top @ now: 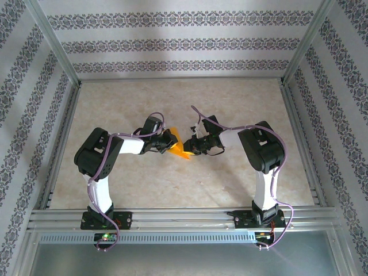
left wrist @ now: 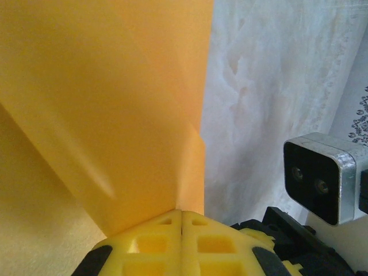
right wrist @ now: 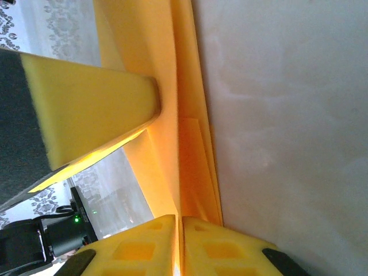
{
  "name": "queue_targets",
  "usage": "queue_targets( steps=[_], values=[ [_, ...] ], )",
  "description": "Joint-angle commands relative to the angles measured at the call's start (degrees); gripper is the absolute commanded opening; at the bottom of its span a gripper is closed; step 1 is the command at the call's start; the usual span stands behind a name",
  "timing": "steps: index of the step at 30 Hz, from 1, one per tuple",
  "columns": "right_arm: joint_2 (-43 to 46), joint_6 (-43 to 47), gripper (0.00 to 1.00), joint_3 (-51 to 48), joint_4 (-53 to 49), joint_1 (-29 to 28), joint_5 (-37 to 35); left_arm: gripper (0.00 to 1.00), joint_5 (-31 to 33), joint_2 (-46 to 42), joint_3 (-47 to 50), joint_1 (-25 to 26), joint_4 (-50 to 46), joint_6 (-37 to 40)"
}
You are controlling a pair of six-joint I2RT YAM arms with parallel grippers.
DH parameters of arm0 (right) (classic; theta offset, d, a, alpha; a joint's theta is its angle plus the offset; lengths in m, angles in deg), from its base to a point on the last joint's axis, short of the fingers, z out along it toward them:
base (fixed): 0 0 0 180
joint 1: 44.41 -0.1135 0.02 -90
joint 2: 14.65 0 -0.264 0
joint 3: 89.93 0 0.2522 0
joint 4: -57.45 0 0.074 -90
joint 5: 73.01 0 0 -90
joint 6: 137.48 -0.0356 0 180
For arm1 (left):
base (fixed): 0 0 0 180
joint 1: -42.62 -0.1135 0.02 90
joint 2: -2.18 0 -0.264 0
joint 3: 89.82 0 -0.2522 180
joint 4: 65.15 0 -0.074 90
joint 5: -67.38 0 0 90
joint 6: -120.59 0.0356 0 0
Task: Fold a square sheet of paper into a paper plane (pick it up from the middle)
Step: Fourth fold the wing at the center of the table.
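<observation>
**Two arms, one sheet.** Your two arms are meeting over the middle of the table (top: 230,103). The sheet of paper (top: 179,150) is hanging between them, bright orange and creased into a narrower, pointed shape. In the top view its tip is aiming toward 5 o'clock. Your left end effector (top: 168,144) is gripping it from 9 o'clock and your right end effector (top: 195,147) from 3 o'clock. The two are standing just beside each other, with the paper bridging them.

In the left wrist view, your left end effector (left wrist: 181,215) is clenched, its yellow fingers (left wrist: 149,244) pressing together with no gap. The sheet of paper (left wrist: 115,103) is rising out of their seam toward 12 o'clock, and a folded flap is showing along its 3 o'clock edge. The right arm's wrist camera (left wrist: 322,184) is sitting near at 4 o'clock, and the pale marbled table (left wrist: 270,86) is lying behind it.

In the right wrist view, your right end effector (right wrist: 179,219) is slightly open, gripping the sheet of paper (right wrist: 187,149), whose layered folds are running up toward 12 o'clock. One finger (right wrist: 98,109) of the left end effector is pressing its pad against the paper from 9 o'clock. The table (right wrist: 287,115) is lying on the 3 o'clock side. You cannot tell whether the paper's edge is touching it.

Aluminium frame rails (top: 299,138) are running along the table's edges, and patterned walls (top: 172,43) are standing beyond them at 12 o'clock.
</observation>
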Motion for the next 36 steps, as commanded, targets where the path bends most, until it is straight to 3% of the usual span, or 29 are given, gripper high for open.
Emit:
queue_targets(
  steps=[1,10,20,36],
  values=[
    [-5.9,2.0,0.18,-2.3,-6.5,-0.8,-9.0,0.04,-1.0,0.8,-1.1,-0.1,0.2,1.7],
    [-6.2,2.1,0.14,-2.4,-7.0,-0.8,-9.3,0.04,-0.6,1.4,-1.5,-0.2,-1.2,2.5],
    [-5.2,2.0,0.18,-2.0,-7.1,-0.8,-8.3,0.04,-0.1,2.9,-1.6,-0.4,-4.0,2.3],
    [3.8,2.6,0.22,0.7,-13.5,0.1,-3.9,0.04,-0.2,4.0,-0.8,-0.7,-4.9,3.2]
  ],
)
